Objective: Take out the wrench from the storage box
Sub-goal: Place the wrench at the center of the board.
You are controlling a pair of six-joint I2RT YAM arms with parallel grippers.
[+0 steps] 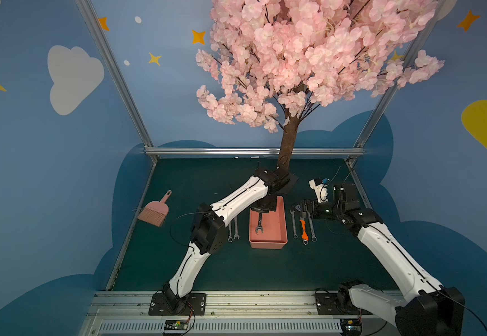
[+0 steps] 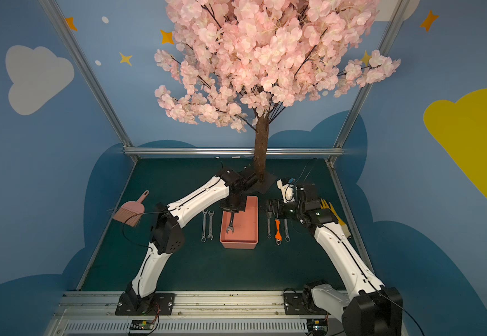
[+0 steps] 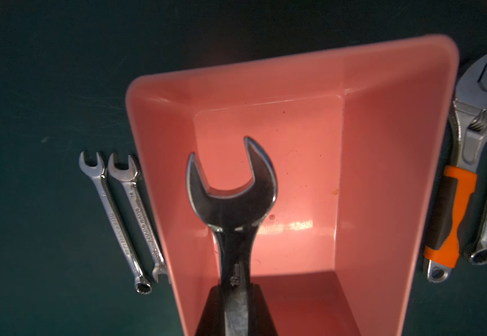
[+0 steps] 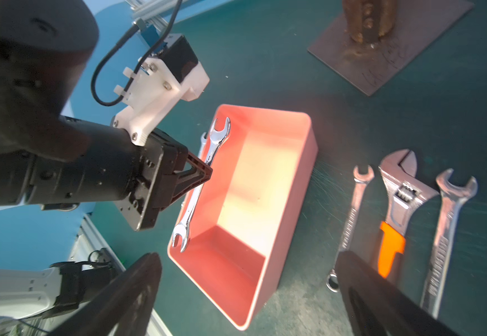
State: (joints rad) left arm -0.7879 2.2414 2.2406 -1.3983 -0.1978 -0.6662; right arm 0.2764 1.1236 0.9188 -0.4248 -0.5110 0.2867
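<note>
Wrench (image 1: 259, 224) in hand: my left gripper (image 1: 261, 214) is clenched on the shank of the double-ended steel tool, gripping it over the salmon-pink storage box (image 1: 268, 243), near the middle of the table. Seen from my left wrist, the wrench (image 3: 230, 197) runs out from between my black fingers (image 3: 210, 311), its open end over the floor of the box (image 3: 382, 174); whether it touches that floor I cannot tell. From my right wrist, the wrench (image 4: 191, 209) runs along one long rim of the box (image 4: 230, 279), pinched near its middle by the left gripper (image 4: 204, 174). My right gripper (image 1: 296, 207) hangs spread wide and empty, well above three tools laid side by side on the green table (image 1: 207, 267) to the right of the box: a slim spanner (image 1: 294, 225), an adjustable wrench (image 1: 303, 229) with an orange-and-black handle, and a longer spanner (image 1: 311, 229). Two small spanners (image 1: 230, 229) lie parallel just left of the box. A pink hand brush (image 1: 152, 213) rests near the table's left edge, and a pink-blossomed tree (image 1: 289, 145) stands behind the box.
</note>
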